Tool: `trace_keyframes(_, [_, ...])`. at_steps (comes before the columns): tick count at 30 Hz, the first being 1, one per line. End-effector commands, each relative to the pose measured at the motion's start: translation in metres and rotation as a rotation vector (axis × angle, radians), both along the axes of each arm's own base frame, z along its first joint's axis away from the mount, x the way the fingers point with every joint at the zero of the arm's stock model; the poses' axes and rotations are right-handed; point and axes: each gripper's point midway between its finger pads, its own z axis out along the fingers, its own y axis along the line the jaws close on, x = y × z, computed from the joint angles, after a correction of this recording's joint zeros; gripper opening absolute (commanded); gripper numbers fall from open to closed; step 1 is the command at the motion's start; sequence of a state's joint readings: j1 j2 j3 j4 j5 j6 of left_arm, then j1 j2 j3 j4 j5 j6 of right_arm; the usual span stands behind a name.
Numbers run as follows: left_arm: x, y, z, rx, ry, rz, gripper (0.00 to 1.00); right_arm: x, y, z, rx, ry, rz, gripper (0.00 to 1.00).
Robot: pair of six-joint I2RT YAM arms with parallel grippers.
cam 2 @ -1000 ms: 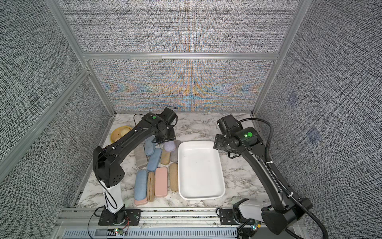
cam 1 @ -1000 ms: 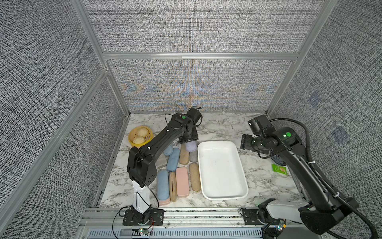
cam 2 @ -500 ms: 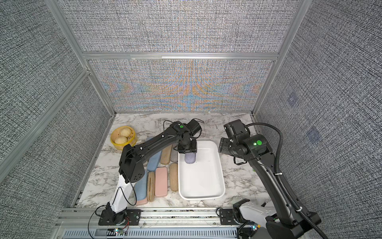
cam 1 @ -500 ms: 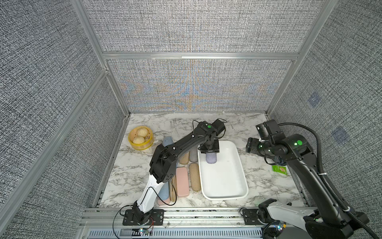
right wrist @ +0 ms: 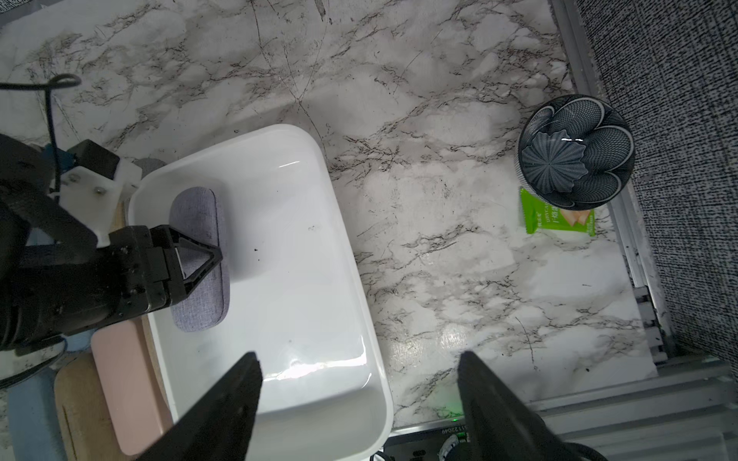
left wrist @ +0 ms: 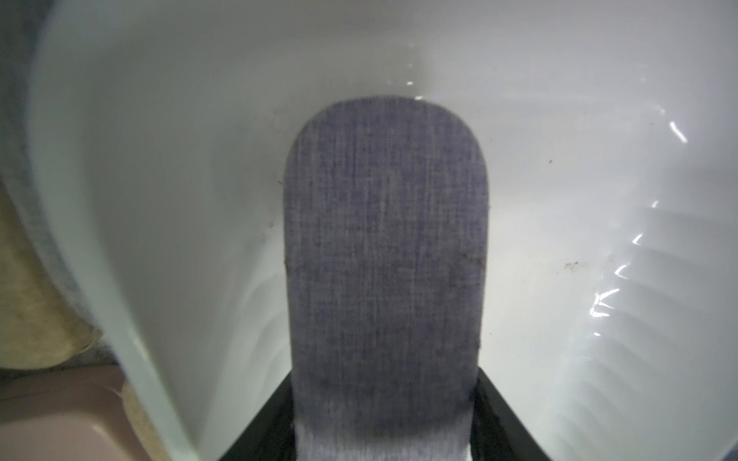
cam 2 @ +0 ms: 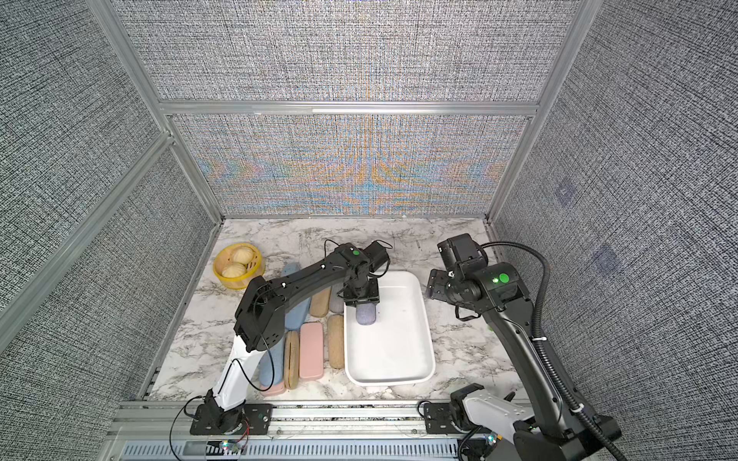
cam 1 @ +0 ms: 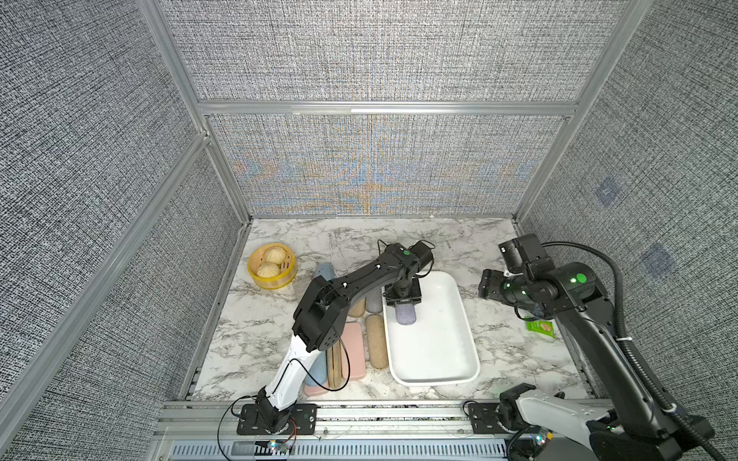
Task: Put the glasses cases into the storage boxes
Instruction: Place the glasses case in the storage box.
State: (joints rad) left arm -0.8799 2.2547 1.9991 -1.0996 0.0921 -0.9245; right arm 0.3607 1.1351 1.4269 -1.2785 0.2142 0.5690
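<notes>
My left gripper (cam 1: 404, 306) is shut on a lavender glasses case (cam 1: 406, 316) inside the white storage box (cam 1: 437, 347), near its far left corner. In the left wrist view the lavender case (left wrist: 385, 239) sticks out between the black fingers, low over the box floor (left wrist: 179, 179). Whether it touches the floor I cannot tell. Several other cases lie in rows left of the box: a pink one (cam 1: 353, 351), a tan cork one (cam 1: 377, 339), a grey one (cam 1: 374, 300) and a light blue one (cam 1: 322, 271). My right gripper (cam 1: 488, 284) hangs open to the right of the box, holding nothing.
A yellow steamer basket with buns (cam 1: 271, 265) stands at the far left. A green packet (right wrist: 557, 219) and a dark patterned bowl (right wrist: 575, 151) lie by the right wall. Fabric walls enclose the marble table, and a metal rail runs along the front.
My left arm has carried the lavender case from the rows of cases over the rim and down into the box. My right arm has drawn back a little to the right.
</notes>
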Motion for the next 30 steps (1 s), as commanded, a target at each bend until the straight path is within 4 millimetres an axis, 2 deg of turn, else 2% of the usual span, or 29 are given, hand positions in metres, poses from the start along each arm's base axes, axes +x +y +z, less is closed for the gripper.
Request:
trace_keyframes(1, [0.012,0.003,-0.008,0.023,-0.014,0.027,0.48,0.0,0.001,-0.001,0.003,0.008,0.01,0.79])
trace_keyframes(7, [0.017,0.008,-0.018,0.053,-0.013,0.029,0.51,-0.004,-0.002,-0.001,-0.006,0.012,0.006,0.79])
trace_keyframes(13, [0.014,0.007,-0.026,0.056,0.008,0.006,0.66,-0.003,-0.001,-0.003,0.004,0.024,-0.001,0.79])
trace_keyframes(21, [0.014,0.005,-0.025,0.048,0.009,0.003,0.79,-0.004,0.001,0.007,0.025,0.006,-0.001,0.79])
trace_keyframes(25, [0.017,0.005,-0.001,0.028,-0.028,0.002,0.84,-0.004,0.007,0.017,0.053,-0.013,0.027,0.79])
trace_keyframes(28, [0.017,0.011,0.04,0.018,-0.108,-0.006,0.87,-0.004,0.016,0.021,0.056,-0.009,0.054,0.79])
trace_keyframes(30, [0.018,0.024,0.074,0.028,-0.191,-0.007,0.88,-0.004,0.03,0.021,0.05,-0.003,0.087,0.79])
